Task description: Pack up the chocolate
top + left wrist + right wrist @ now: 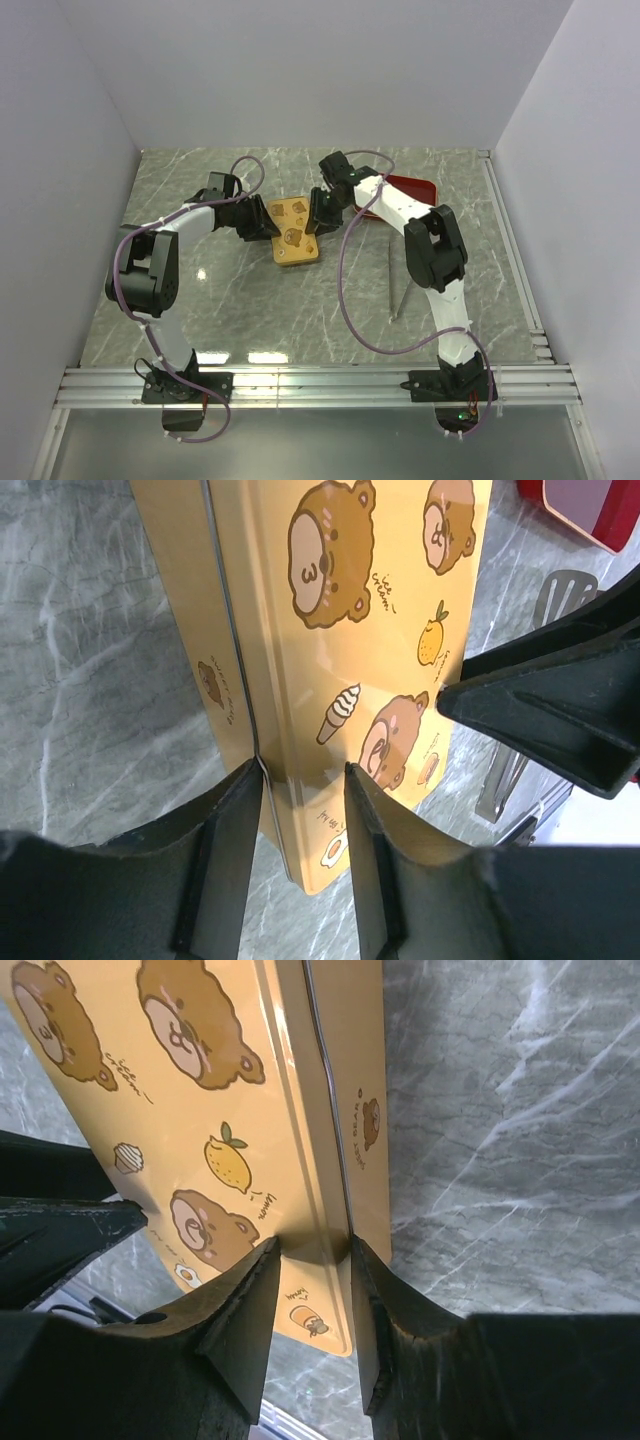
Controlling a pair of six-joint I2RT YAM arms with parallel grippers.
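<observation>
The chocolate itself cannot be seen in any view, so its look and its place cannot be told. The only brown shapes are the flat bears printed on the yellow lid (300,630).

Nearest to the arm bases, on the right part of the grey marble counter (250,310), lie thin metal tongs (392,280), apart from everything else.

Further in, at the middle of the counter, lies the gold tin (295,240) with the lid covering its whole top (bears, a lemon, an ice cream and small writing are printed on it). Both arms meet at this tin. The left end effector (305,770) comes from the left side and is about half closed over the tin's long edge, one finger against the side wall and the other on the lid top. The right end effector (313,1245) does the same on the opposite long edge, its fingers pinching the rim there. Because of this, the two black end effectors and the lid stand over the tin's inside.

Farthest, behind the right arm, a red tray (410,188) sits on the counter, partly hidden by that arm.
</observation>
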